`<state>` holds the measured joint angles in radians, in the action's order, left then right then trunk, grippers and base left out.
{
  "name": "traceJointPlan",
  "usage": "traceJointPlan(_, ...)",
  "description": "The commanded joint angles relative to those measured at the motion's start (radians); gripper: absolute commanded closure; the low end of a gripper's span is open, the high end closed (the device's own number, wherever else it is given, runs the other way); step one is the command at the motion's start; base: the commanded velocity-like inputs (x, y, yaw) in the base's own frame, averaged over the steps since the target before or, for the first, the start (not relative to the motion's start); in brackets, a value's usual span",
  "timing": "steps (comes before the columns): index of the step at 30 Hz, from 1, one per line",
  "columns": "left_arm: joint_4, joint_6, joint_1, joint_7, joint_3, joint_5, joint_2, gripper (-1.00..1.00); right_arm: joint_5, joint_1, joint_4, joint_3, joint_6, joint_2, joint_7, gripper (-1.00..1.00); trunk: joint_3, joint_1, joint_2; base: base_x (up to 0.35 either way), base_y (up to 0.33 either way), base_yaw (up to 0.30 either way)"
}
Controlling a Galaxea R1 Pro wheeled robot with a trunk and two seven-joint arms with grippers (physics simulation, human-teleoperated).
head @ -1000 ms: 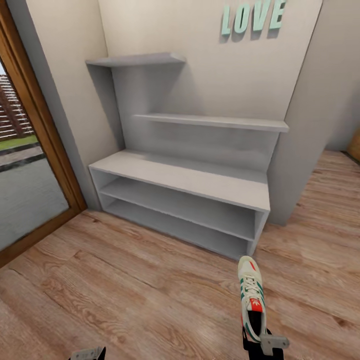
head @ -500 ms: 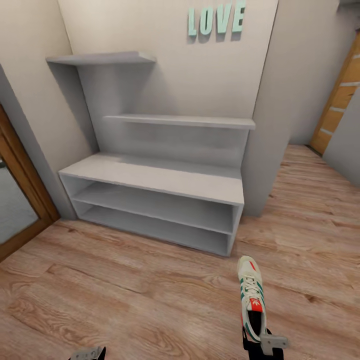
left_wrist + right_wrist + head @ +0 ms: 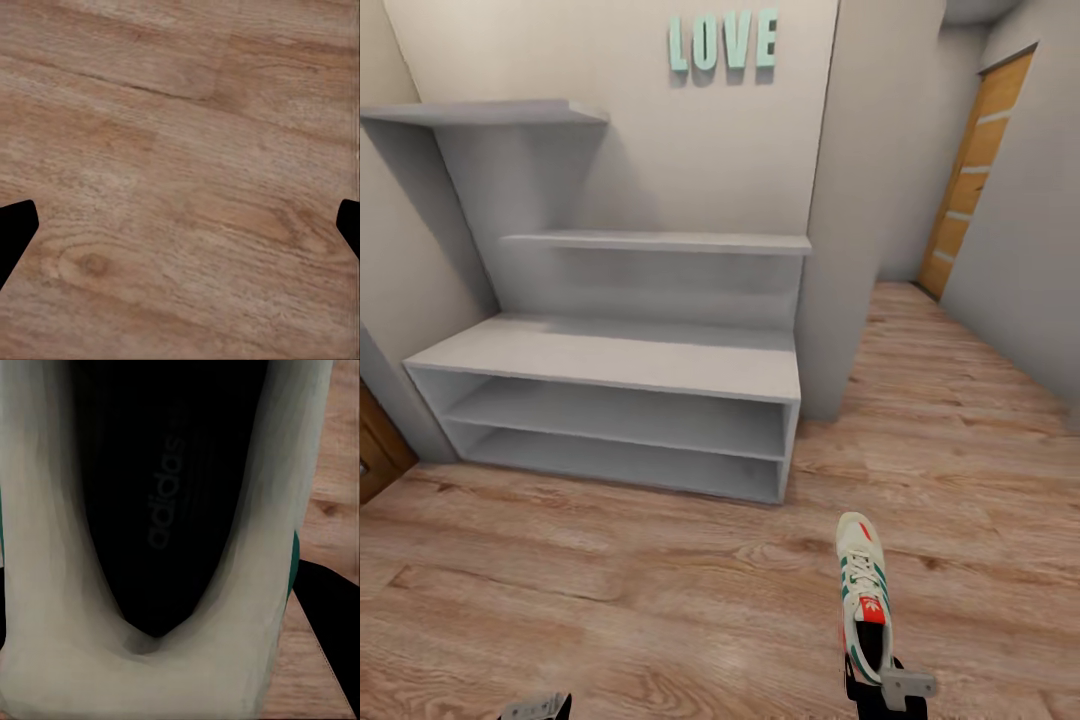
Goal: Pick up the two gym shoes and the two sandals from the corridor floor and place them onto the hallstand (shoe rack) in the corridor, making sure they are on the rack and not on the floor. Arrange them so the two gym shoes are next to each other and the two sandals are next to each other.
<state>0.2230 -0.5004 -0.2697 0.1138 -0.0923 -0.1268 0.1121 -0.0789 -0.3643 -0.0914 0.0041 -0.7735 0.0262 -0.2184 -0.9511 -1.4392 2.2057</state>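
Note:
One cream-white gym shoe (image 3: 863,590) with green stripes and a red-orange tongue hangs over the wood corridor floor (image 3: 610,580), toe pointing away from me. My right gripper (image 3: 885,690) is shut on its heel. The right wrist view looks down into the shoe's black inside (image 3: 157,510), with a dark finger (image 3: 330,615) beside it. The white-grey hallstand (image 3: 610,355) stands ahead to the left, with nothing on its top or its two shelf tiers. My left gripper (image 3: 184,225) is open above bare floor; its edge (image 3: 535,708) shows low in the head view. The other gym shoe and both sandals are out of view.
A wall corner (image 3: 840,260) juts out just right of the hallstand. The corridor runs back to a wooden door (image 3: 970,170) at the far right. Green LOVE letters (image 3: 722,42) hang above the stepped wall shelves (image 3: 650,242). A brown door frame (image 3: 375,450) shows at the left edge.
The camera has swung right: the hallstand slid left in the picture, the glass door left the view, and the far wooden door came in. Both arms and the shoe hold their pose.

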Motion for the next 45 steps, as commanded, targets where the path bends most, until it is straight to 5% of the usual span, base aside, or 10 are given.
traceJointPlan(1, -0.001, -0.001, 0.0, 0.01, -0.004, -0.009, 0.0, -1.0, -0.009, -0.001, 0.001, 0.001, -0.001, 0.0, -0.008, 1.0, -0.001, 0.0, 0.0, 0.0, 0.0, -0.288)
traceJointPlan(45, -0.001, -0.001, 0.0, 0.01, -0.004, -0.009, 0.0, -1.0, -0.009, -0.001, 0.001, 0.001, -0.001, 0.0, -0.009, 1.0, -0.001, 0.0, 0.0, 0.0, 0.0, -0.287)
